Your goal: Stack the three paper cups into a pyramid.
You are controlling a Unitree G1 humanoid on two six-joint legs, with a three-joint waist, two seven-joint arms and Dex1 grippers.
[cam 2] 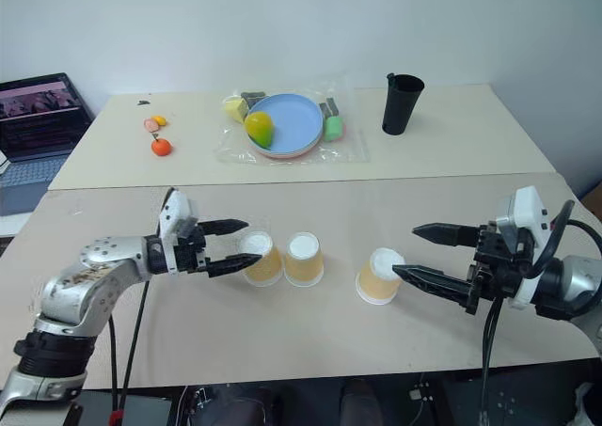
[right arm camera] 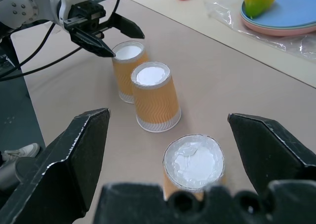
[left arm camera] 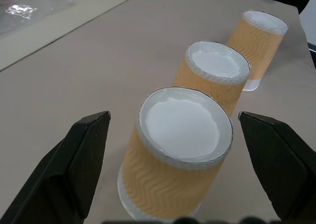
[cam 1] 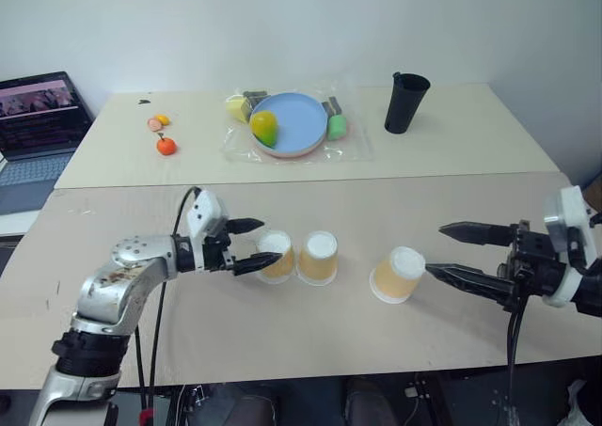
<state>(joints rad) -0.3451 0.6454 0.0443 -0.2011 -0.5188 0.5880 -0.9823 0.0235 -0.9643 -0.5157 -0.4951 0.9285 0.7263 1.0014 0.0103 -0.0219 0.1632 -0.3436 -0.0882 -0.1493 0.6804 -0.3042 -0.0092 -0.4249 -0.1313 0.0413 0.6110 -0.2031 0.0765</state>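
Pale tabletop (cam 1: 282, 351) carries three small tan-orange paper cups, each upside down on its rim. Our left pincer (cam 1: 252, 245) gapes around the leftmost cup (cam 1: 276, 256); the middle cup (cam 1: 318, 257) stands just beyond. Our right pincer (cam 1: 444, 249), also spread wide, flanks the separate third cup (cam 1: 398, 274).

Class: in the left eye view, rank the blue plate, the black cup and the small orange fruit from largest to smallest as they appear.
1. Blue plate: widest by far.
2. Black cup: tall but narrower.
3. Small orange fruit: clearly smallest.
All three sit on the far table, so nearness hardly skews the order.
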